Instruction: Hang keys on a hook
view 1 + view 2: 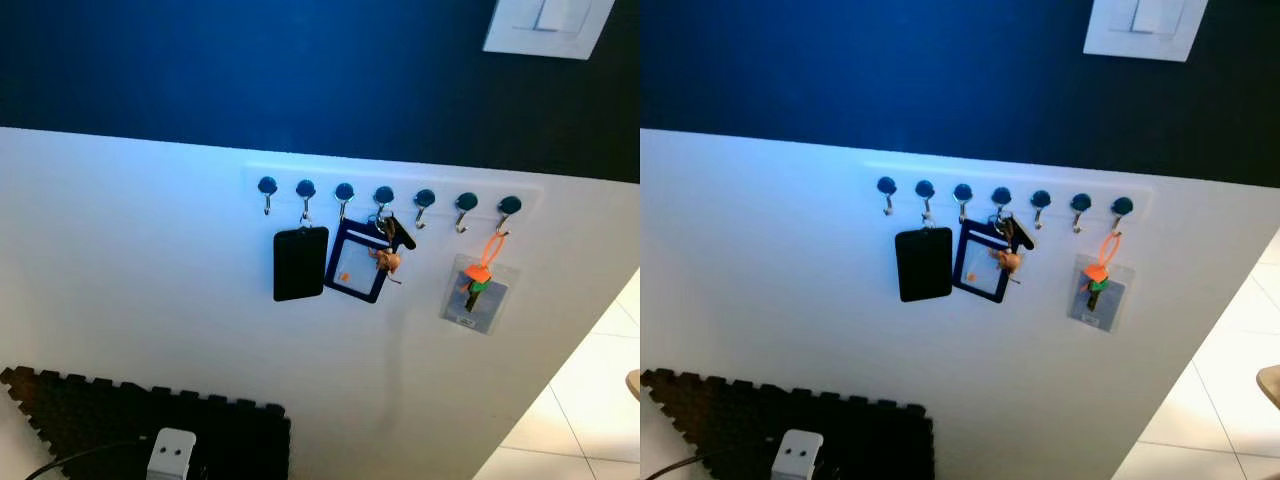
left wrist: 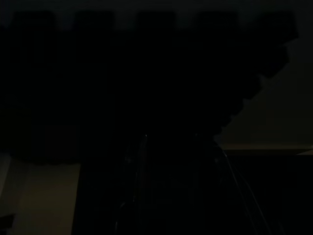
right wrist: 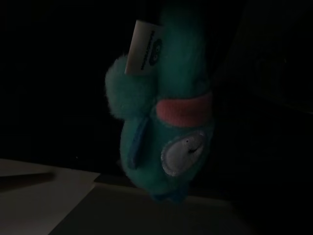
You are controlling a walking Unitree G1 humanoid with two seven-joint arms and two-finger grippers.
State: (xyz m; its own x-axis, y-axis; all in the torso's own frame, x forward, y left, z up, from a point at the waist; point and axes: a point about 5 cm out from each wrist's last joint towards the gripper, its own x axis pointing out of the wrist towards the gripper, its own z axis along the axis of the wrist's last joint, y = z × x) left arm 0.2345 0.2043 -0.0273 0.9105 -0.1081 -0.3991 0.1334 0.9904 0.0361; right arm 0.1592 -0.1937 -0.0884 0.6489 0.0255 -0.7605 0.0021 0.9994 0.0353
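A white rail of seven hooks (image 1: 384, 194) runs along the wall. A black card holder (image 1: 300, 263), a blue badge holder (image 1: 356, 264), a bunch of keys (image 1: 390, 240) and an orange-tagged pouch (image 1: 478, 290) hang from it. A teal plush toy (image 3: 164, 105) dangles before the right wrist camera. Whether either end effector is open or closed, I cannot tell.

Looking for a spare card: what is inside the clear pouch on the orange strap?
Inside the clear pouch is a pale card, with an orange and green key hanging in front of the pouch; the print is too small to read. The orange strap hangs from the last hook.
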